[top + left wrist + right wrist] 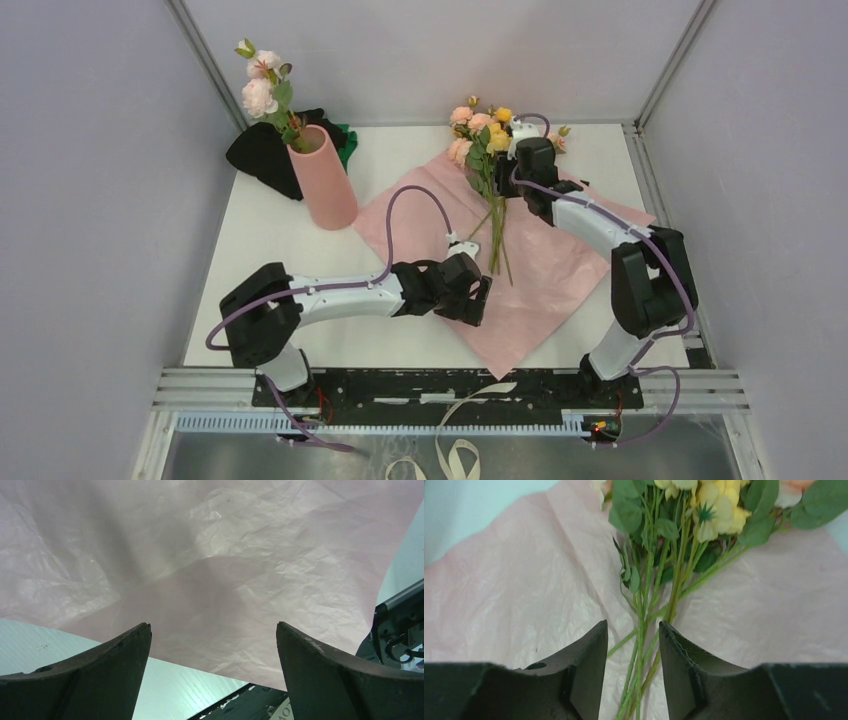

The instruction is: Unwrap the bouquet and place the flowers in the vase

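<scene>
Straddling the green stems (640, 610) of peach and yellow artificial flowers (719, 515) on flattened pink paper (524, 580), the right gripper (633, 627) stands half-narrowed, grip unclear; the left gripper (213, 627) gapes wide. 1 weak pinch could drop stems short of the salmon-pink cylindrical vase (322, 180).

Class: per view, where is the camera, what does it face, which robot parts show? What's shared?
Top external: above and behind, looking down at the white table; both arms.
Left wrist: faces crumpled pink paper sheet; open left gripper shows.
Right wrist: faces green-stemmed peach and yellow flowers; right gripper straddling stems.
All share the paper.
</scene>
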Tool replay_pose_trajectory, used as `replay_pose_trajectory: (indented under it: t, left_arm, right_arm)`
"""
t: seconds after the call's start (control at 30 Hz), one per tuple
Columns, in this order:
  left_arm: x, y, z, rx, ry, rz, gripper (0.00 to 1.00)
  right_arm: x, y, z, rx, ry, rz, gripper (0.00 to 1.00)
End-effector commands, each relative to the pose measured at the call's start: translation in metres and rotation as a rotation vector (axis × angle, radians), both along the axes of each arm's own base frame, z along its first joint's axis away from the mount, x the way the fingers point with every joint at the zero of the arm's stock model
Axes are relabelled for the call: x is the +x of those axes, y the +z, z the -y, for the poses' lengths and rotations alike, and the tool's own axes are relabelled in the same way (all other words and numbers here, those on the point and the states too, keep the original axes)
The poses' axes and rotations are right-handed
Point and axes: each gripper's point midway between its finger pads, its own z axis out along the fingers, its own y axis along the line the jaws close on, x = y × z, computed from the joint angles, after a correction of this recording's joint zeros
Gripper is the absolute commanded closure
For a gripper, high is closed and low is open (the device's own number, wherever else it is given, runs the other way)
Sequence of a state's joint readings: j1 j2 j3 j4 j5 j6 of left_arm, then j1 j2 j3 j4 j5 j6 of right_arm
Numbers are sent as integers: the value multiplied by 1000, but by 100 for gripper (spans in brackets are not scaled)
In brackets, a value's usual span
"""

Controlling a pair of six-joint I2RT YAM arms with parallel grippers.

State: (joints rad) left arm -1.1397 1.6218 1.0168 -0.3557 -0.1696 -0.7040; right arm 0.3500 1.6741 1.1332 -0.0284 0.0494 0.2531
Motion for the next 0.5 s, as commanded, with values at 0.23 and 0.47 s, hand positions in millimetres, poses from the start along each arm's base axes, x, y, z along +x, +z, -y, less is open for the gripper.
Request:
replay_pose_trajectory:
  t: [0.23, 0.47]
  left_arm:
    - [92, 55, -35, -77, 225, 121, 0]
    - [149, 78, -53, -117, 320, 156, 0]
  right_arm:
    - [33, -18, -12, -105, 43, -46, 48]
    - [36, -39, -14, -124, 46, -77, 48]
